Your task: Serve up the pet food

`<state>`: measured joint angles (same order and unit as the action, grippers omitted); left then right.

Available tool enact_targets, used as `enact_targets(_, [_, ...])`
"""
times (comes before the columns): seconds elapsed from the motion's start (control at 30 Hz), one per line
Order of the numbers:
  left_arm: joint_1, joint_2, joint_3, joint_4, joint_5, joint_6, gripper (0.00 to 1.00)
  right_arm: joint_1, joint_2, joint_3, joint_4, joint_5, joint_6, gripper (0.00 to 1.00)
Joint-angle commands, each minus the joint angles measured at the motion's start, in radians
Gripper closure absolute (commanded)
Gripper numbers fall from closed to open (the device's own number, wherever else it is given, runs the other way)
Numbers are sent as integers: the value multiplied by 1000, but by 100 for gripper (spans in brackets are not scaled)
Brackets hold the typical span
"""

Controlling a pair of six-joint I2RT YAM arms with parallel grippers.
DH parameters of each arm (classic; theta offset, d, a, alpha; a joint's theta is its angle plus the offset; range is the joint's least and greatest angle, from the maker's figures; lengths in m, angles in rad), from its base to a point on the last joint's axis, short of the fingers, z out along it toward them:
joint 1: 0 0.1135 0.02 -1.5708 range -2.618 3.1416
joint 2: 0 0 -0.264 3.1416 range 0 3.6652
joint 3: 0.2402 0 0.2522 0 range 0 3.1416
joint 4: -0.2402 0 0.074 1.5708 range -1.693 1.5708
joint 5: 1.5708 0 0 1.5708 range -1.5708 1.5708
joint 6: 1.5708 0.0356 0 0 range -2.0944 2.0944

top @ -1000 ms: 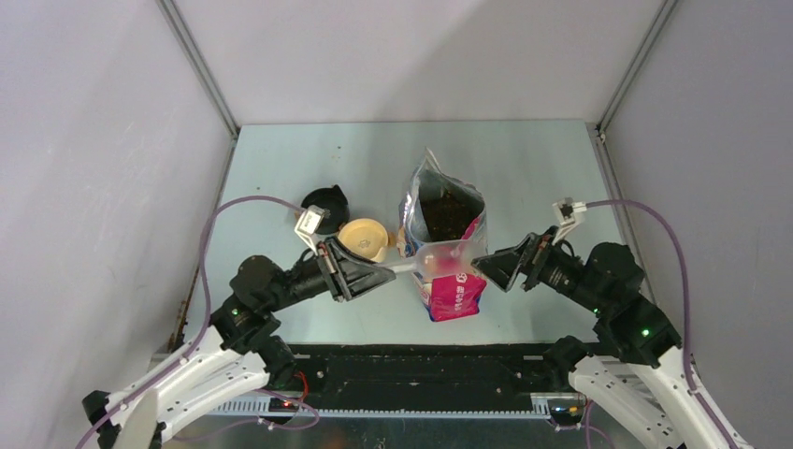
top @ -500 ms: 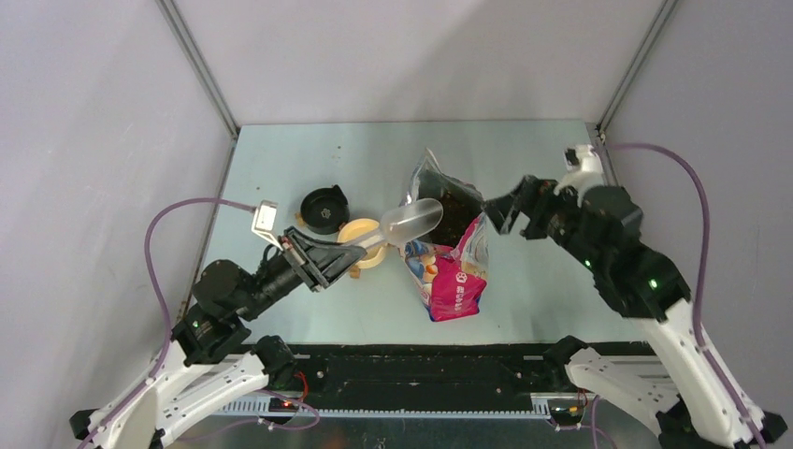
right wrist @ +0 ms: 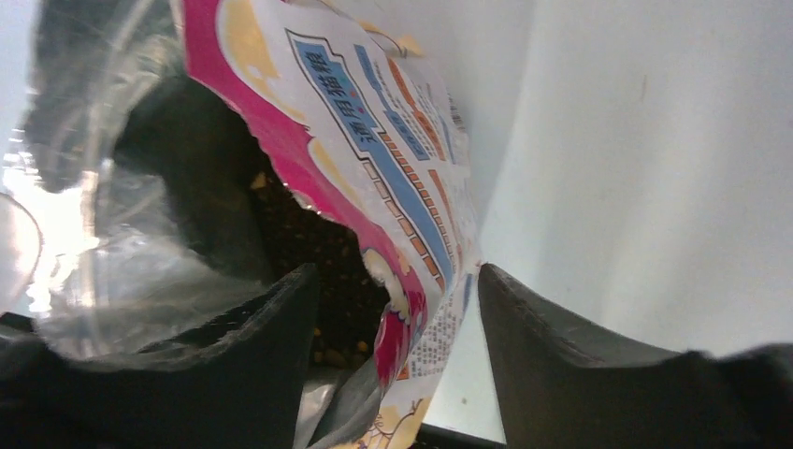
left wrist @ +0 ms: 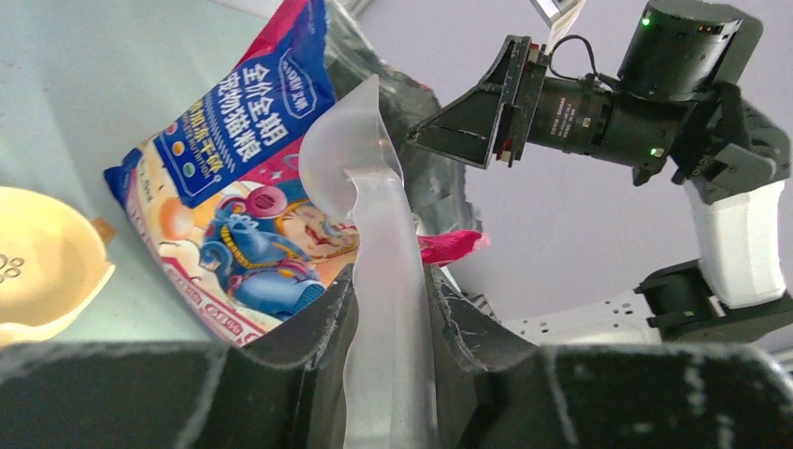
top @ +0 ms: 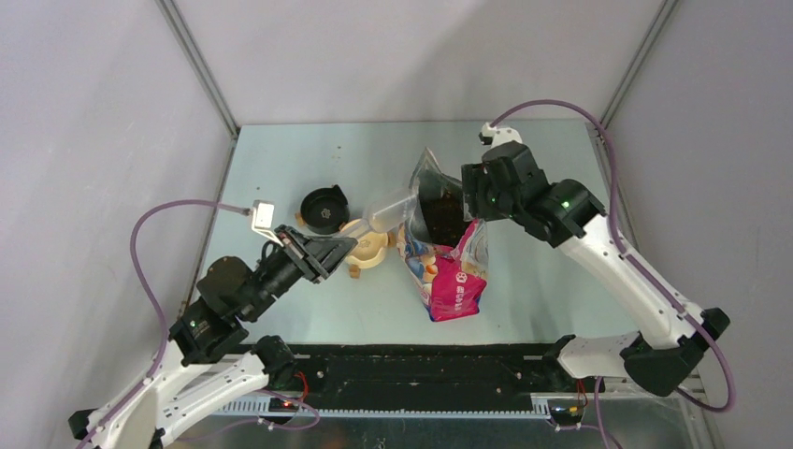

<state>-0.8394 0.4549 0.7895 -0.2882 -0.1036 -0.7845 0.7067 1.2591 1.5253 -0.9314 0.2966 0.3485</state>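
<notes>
At bench centre in the top view, the bag (top: 451, 285) sits with its open mouth at the 12 o'clock end. The pet food (top: 439, 213) shows as a dark granular mass inside that mouth. The left gripper (top: 344, 249) is clamped on the handle of the clear scoop (top: 391, 206). The scoop's cup is at the 9 o'clock rim of the mouth, raised off the bench (top: 281, 168). A yellow bowl (top: 372, 245) rests just beside the bag at 9 o'clock, under the scoop handle. A black round dish (top: 324, 208) stands near the bowl at 10 o'clock. The right gripper (top: 468, 198) is at the 3 o'clock rim of the mouth.

Left wrist view:
- Both fingers (left wrist: 313, 327) press the scoop handle, which runs from 6 o'clock up to frame centre.
- The cup's tip overlaps the bag's upper edge.
- The bag's printed face lies toward 10 o'clock and the yellow bowl is at the 9 o'clock edge.
- The right gripper appears at 1 o'clock, above the bag's mouth.

Right wrist view:
- The right gripper is closing, with its fingers still partly open.
- The finger at 7 o'clock is inside the mouth and the finger at 5 o'clock is outside, with the bag's printed wall between them.
- Neither finger is seen pressing that wall.
- Pet food is visible left of centre, between the silver lining and the printed wall.
</notes>
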Motion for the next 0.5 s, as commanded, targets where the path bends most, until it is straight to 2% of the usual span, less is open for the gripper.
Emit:
enact_targets(0.0, [3, -21, 21, -9, -58, 43, 100, 16, 44, 65, -79, 87, -27, 41])
enact_targets(0.1, [3, -40, 4, 3, -54, 48, 100, 19, 63, 59, -69, 80, -44, 60])
enact_targets(0.2, [2, -60, -12, 5, -67, 23, 100, 18, 65, 42, -50, 87, -66, 92])
enact_targets(0.23, [3, -64, -22, 6, -65, 18, 100, 19, 57, 29, -27, 122, -71, 100])
enact_targets(0.47, [3, -75, -28, 16, -59, 41, 100, 17, -25, 37, -10, 445, -71, 100])
